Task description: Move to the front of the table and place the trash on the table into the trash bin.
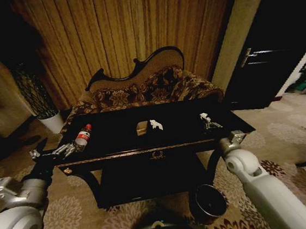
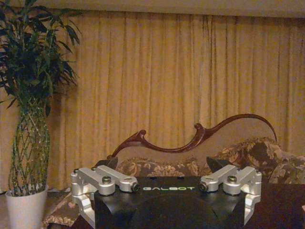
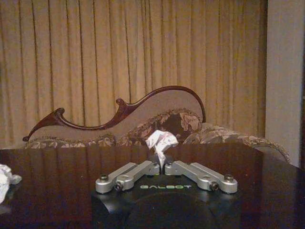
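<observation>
**Right gripper pinching paper scrap at table's right end; left gripper wide open by bottle**

Nearest the robot, the small round maroon-brown trash bin with black rim (image 1: 207,202) stands on the patterned carpet (image 1: 286,133), in front of the table's right leg.

Above it, the large glossy black wooden table with gold trim (image 1: 118,145) spans the head view.

Right gripper (image 3: 163,165): over the table's right end, jaws drawn narrow and pinching a white crumpled paper scrap (image 3: 161,141), which sticks up between the fingertips.

Left gripper (image 1: 69,149): at the table's left front corner, jaws spread wide, nothing between them. The clear plastic bottle with red cap and label (image 1: 83,136) lies on the tabletop just beyond its fingertips.

Mid-table: a small tan block (image 1: 141,128), with a second white paper scrap (image 1: 156,125) just beside it.

Behind the table: a carved-back patterned sofa (image 1: 150,87), then tan pleated curtains (image 1: 127,29). A white plant pot (image 1: 52,123) sits far left.
</observation>
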### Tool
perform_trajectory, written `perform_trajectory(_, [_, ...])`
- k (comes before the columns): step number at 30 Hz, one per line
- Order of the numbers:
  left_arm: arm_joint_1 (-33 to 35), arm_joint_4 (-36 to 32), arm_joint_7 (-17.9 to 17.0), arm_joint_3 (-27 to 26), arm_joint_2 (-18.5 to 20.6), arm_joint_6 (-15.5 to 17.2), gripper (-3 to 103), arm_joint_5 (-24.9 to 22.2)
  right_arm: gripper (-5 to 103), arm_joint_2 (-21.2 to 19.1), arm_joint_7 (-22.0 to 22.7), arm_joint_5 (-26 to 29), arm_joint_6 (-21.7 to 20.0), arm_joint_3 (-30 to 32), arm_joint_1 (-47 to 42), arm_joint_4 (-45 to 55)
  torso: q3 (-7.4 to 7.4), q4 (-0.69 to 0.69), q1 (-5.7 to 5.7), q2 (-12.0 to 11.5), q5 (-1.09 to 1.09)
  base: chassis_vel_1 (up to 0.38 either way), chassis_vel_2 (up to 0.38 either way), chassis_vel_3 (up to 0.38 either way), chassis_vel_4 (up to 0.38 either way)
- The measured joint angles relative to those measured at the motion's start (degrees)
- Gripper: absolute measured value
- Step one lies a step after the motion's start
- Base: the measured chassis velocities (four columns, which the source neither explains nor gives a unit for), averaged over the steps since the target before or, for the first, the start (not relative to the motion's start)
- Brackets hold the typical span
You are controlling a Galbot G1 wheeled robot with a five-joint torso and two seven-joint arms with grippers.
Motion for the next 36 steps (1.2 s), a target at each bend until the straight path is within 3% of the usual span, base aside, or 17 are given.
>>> perform_trajectory(11, [0.2,0.4,0.7,-0.3,0.2,-1.0,100,0.0,0,0.1,1.5,0.2,-2.3,0.2,-0.8,2.2,0.01,0.0,0.01,0.0,0.0,0.01,-0.011,-0.01,0.011])
perform_trajectory(36, [0.2,0.3,1.0,-0.3,0.2,-1.3,100,0.0,0,1.5,2.2,-0.3,-2.5,1.3,-3.1,2.3,0.0,0.0,-0.01,0.0,0.0,0.121,-0.13,-0.123,0.122])
